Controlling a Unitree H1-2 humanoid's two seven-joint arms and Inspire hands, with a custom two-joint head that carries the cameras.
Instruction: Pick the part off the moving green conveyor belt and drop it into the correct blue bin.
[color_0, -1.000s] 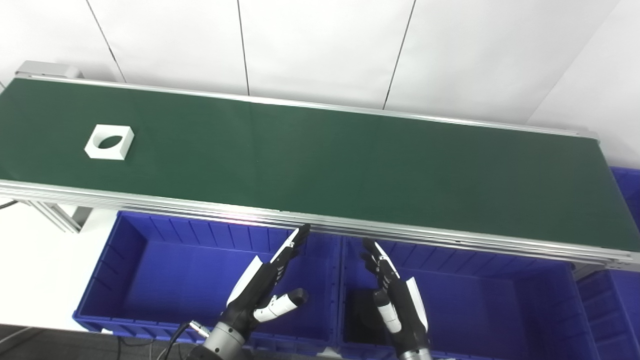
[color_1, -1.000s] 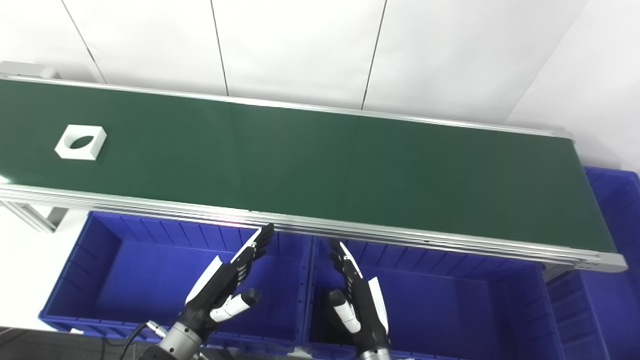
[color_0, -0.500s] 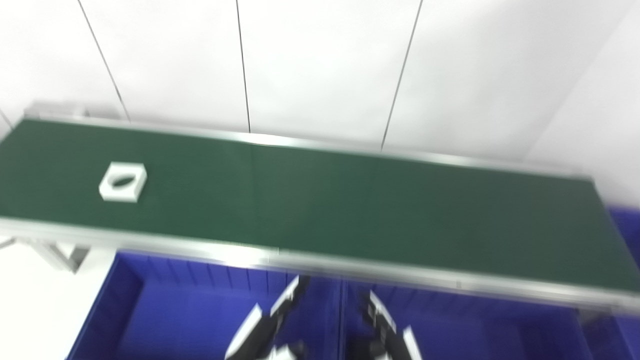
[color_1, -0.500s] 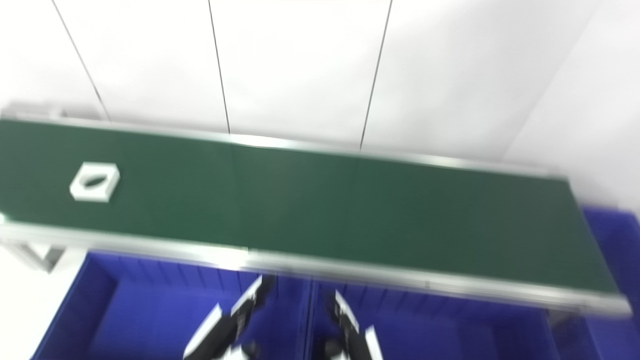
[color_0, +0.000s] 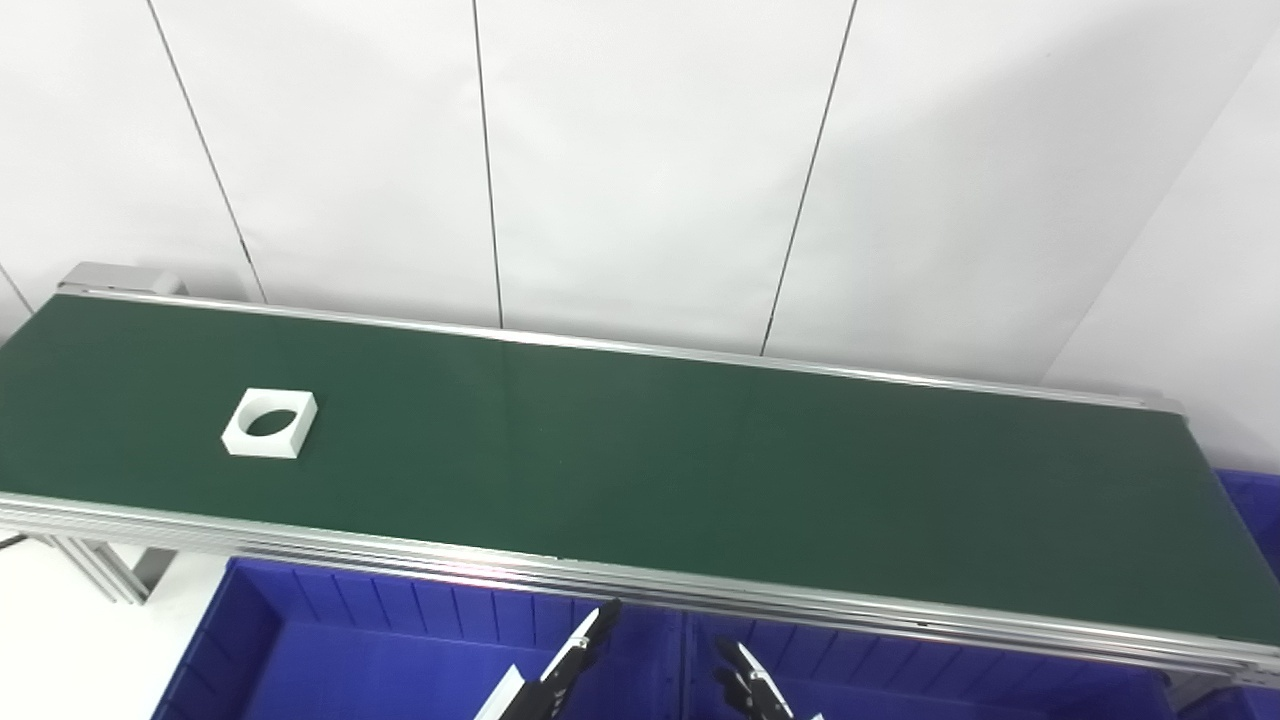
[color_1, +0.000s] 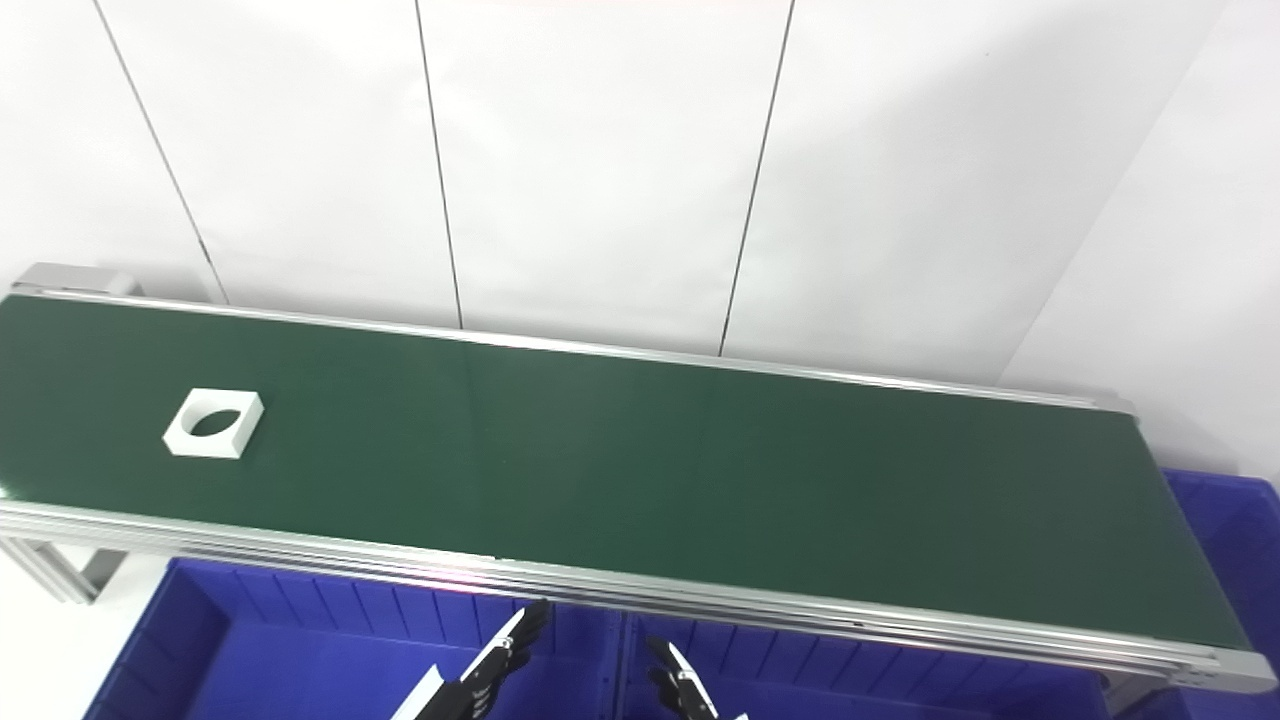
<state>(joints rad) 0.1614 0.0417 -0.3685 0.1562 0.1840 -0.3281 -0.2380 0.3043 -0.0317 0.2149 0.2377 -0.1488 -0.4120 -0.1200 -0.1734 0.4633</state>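
A white square part with a round hole lies flat on the green conveyor belt, near its left end. Both hands are low at the picture's bottom edge, in front of the belt and far right of the part. Only the outstretched fingers of my left hand show, over the left blue bin. The fingertips of my right hand show over the middle blue bin. Neither hand holds anything; palms and thumbs are cut off by the frame.
The belt's aluminium side rail runs between the hands and the belt surface. A third blue bin peeks out past the belt's right end. A white panelled wall stands behind the belt.
The camera has tilted upward, so the whole scene sits lower and most of both hands has dropped out of frame. The part has drifted slightly right along the belt.
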